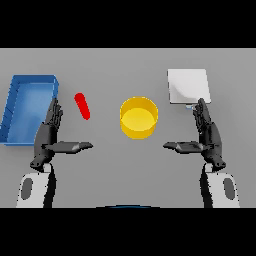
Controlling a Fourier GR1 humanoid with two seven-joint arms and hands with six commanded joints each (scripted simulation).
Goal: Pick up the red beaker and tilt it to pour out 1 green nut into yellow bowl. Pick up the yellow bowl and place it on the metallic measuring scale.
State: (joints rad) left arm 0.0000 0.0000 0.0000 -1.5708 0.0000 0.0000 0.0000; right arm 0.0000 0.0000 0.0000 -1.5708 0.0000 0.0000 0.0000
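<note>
Flanking yellow bowl: open left hand, open right hand, red beaker beside blue bin.

No text, label, brand, number or sign can be read anywhere. The scale shows a plain pale top with no legible display, and the small bluish spot at its near edge is too small to make out. The bowl, the beaker and the blue tray have bare, unmarked surfaces.
</note>
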